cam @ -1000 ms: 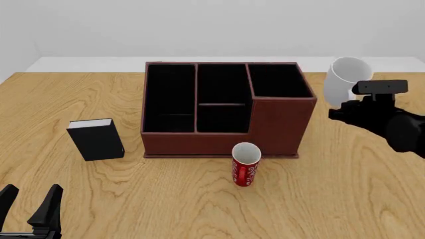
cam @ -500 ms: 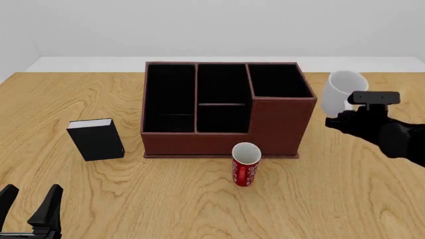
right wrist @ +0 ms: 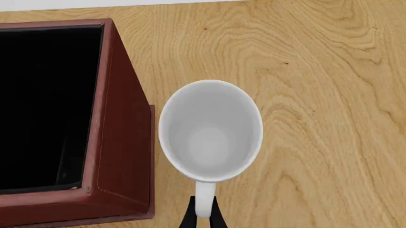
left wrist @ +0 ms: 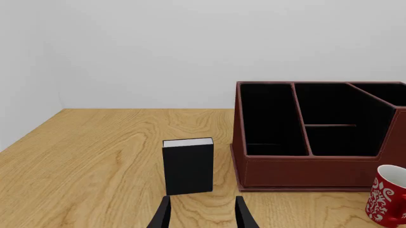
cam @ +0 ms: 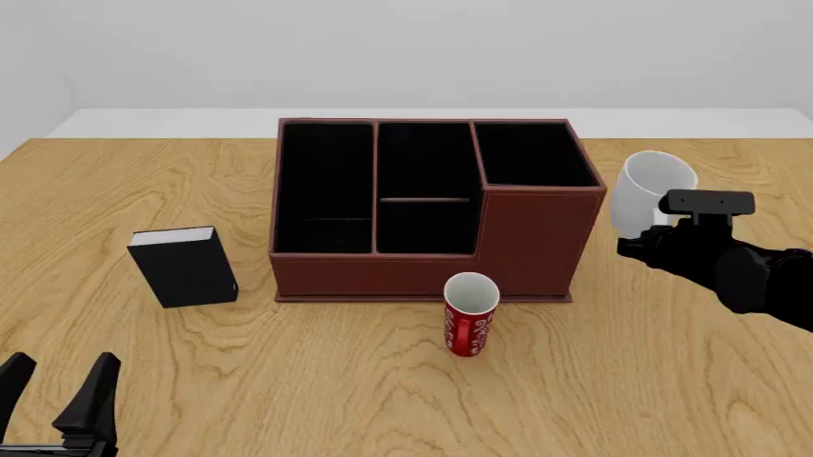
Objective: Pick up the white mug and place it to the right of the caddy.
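A: Left to right, what do we log?

B: Left gripper point(cam: 57, 398), near-left corner, fingers spread, empty. Black book point(cam: 186, 267), upright. Caddy point(cam: 432, 271), centre. Red cup point(cam: 469, 314), just in front of it.

A: And the white mug point(cam: 645, 188)?

B: Just right of the caddy, tilted. We record the right gripper point(right wrist: 203, 214) pinched on its handle point(right wrist: 204, 197). We judge it rigid, glossy, likely slippery and breakable; the handle is our hold. Bare table point(cam: 686, 381) lies right and near; only the caddy wall crowds us.

Tool point(right wrist: 203, 213) pinches white mug point(right wrist: 210, 130) handle beside caddy point(right wrist: 120, 142).
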Available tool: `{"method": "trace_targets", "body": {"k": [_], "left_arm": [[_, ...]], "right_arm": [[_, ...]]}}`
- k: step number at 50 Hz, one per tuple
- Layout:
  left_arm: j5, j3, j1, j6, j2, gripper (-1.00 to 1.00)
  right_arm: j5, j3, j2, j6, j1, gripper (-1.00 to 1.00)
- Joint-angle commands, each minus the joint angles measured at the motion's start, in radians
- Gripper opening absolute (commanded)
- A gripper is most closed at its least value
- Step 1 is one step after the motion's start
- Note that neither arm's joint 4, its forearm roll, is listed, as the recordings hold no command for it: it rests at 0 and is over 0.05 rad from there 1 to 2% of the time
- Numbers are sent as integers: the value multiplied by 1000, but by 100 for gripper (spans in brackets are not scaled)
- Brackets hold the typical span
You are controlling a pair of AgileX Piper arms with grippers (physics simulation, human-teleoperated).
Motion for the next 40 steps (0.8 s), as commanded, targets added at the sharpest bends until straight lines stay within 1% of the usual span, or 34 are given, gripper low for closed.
{"method": "trace_targets", "body": {"k": [1,20,40], "left_arm": [[0,0,0,0,0,100],[0,0,0,0,0,100],[0,0,0,0,0,100]], "right_arm": [[-24,13,24,23,8,-100],[-56,24,77,19,16,-100],[-87,36,114,30,29,-100]]}}
